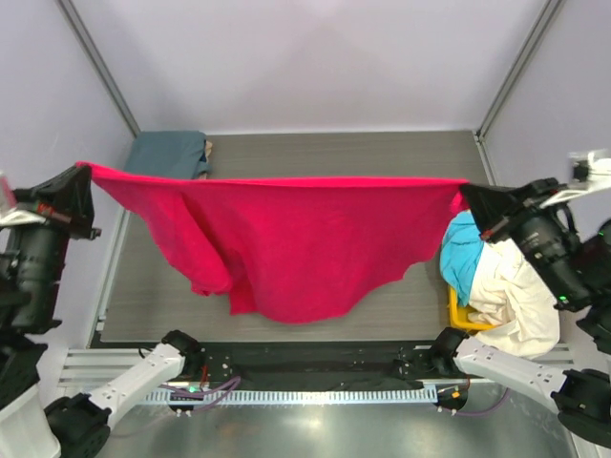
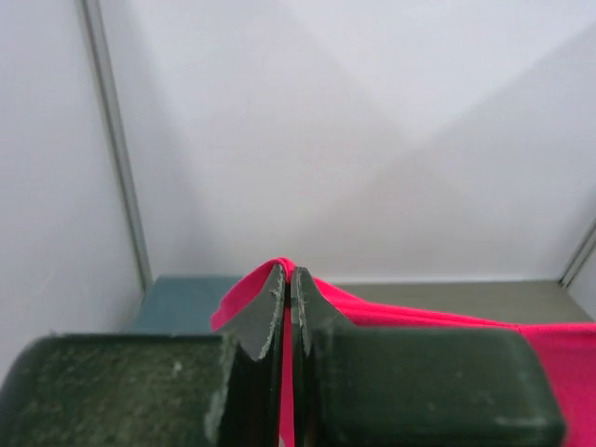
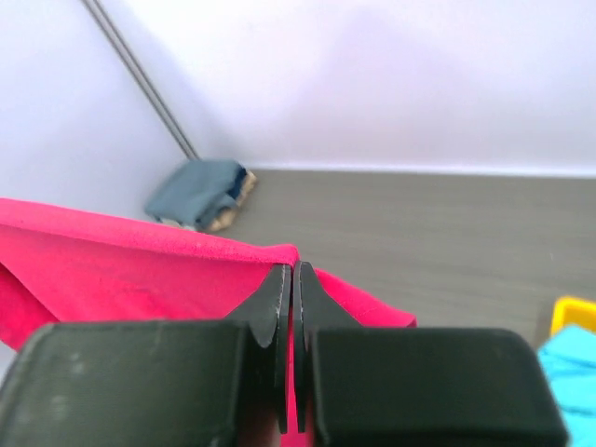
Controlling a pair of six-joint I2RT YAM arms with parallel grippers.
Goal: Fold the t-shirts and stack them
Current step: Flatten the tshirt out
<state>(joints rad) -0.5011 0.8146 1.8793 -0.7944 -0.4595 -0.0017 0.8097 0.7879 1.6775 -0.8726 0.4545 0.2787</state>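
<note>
The red-pink t-shirt (image 1: 286,243) hangs stretched in the air between both grippers, its lower edge drooping toward the table. My left gripper (image 1: 84,170) is shut on its left corner; the cloth shows pinched between the jaws in the left wrist view (image 2: 291,279). My right gripper (image 1: 468,194) is shut on its right corner, red cloth (image 3: 168,270) pinched between the jaws (image 3: 296,275). A folded slate blue-grey t-shirt (image 1: 170,153) lies at the far left with a tan one beneath it (image 3: 223,209). Cyan (image 1: 463,253) and cream-white (image 1: 516,291) shirts sit in a pile at the right.
A yellow bin (image 1: 460,313) holds the cyan and cream shirts at the right edge. The grey table top (image 1: 382,153) runs to the white back wall. Metal frame posts (image 1: 100,67) stand at the back corners.
</note>
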